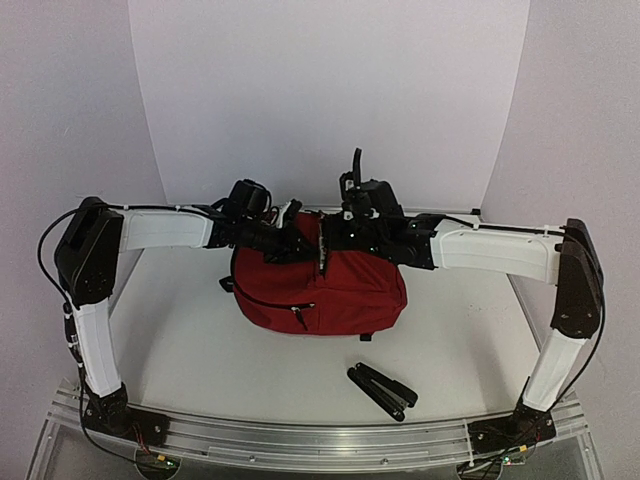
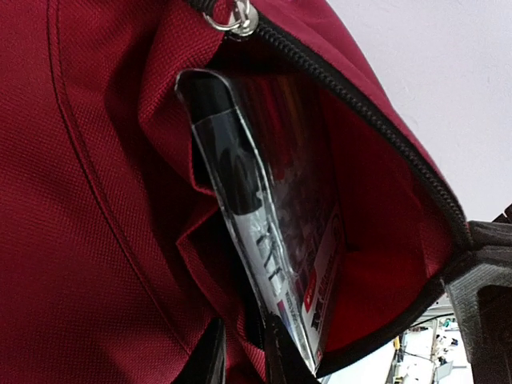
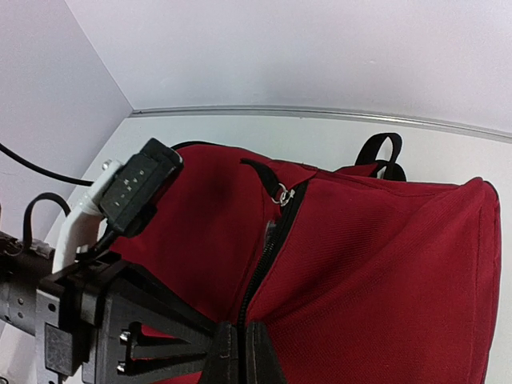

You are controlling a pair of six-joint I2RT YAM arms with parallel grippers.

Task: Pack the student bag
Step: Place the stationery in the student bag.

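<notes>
Sitting mid-way across the worktop (image 1: 190, 335), the student bag (image 1: 330, 290) is soft woven red fabric, likely to sag and fold, so its firmer black zipper (image 3: 258, 268) edge is the place to hold. The right gripper (image 3: 238, 354) has its jaws pinched shut on that edge. The left gripper (image 2: 244, 360) shows narrow jaws beside a glossy clear pen packet (image 2: 272, 240) in the opening; I cannot tell whether they grip.

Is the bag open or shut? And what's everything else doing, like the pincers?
student bag: top zip open.
clear pen packet: partway inside the bag's opening.
black folded tool: lying in front of the bag, not packed.
left pincer: at the opening, grip unclear.
right pincer: shut on the bag's zip edge.
</notes>
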